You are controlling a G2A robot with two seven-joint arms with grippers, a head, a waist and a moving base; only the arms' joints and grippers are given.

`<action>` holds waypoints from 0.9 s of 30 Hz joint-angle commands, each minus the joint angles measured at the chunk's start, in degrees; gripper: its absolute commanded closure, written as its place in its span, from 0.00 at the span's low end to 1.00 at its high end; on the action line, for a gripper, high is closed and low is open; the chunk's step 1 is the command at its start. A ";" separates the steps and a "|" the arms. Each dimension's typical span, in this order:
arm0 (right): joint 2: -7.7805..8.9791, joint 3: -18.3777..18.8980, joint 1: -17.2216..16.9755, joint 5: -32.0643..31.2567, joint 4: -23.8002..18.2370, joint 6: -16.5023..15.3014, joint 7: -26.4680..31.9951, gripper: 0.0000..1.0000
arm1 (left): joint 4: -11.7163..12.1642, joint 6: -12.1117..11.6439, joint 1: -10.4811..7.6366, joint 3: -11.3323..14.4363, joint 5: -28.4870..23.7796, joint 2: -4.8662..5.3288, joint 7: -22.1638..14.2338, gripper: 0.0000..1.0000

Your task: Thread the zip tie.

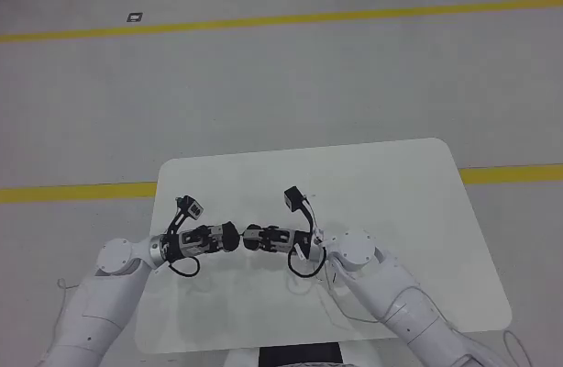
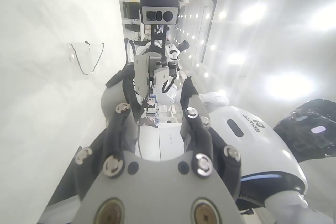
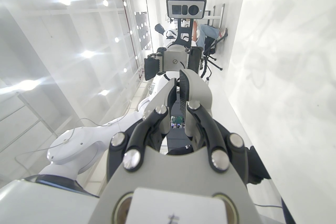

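Over the left half of the white table (image 1: pixel 373 183) my two grippers face each other tip to tip. My left gripper (image 1: pixel 228 236) (image 2: pixel 152 83) stands open, its fingers (image 2: pixel 122 109) spread wide around the tips of the right gripper (image 2: pixel 143 72). My right gripper (image 1: pixel 248 237) (image 3: pixel 178 78) has its jaws pressed together. In the left wrist view a thin black strand, seemingly the zip tie (image 2: pixel 138 135), runs from the right gripper's tips toward the left gripper's palm. The spot where it is pinched is hidden.
A clear plastic piece with thin black strips (image 2: pixel 86 59) lies flat on the table beside the right arm. The table's back half and right side are bare. A yellow floor line (image 1: pixel 71 193) runs behind the table.
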 commanded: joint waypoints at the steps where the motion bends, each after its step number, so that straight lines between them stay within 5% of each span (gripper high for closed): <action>1: 0.03 -0.25 0.14 -0.12 0.15 0.27 0.19 1.00 | -0.11 0.00 0.06 -0.03 0.13 -0.04 -0.03 0.66; 27: 0.31 -2.12 1.49 -0.11 1.22 1.21 -0.38 1.00 | -0.39 0.00 0.58 -0.78 2.87 -0.08 -0.73 0.78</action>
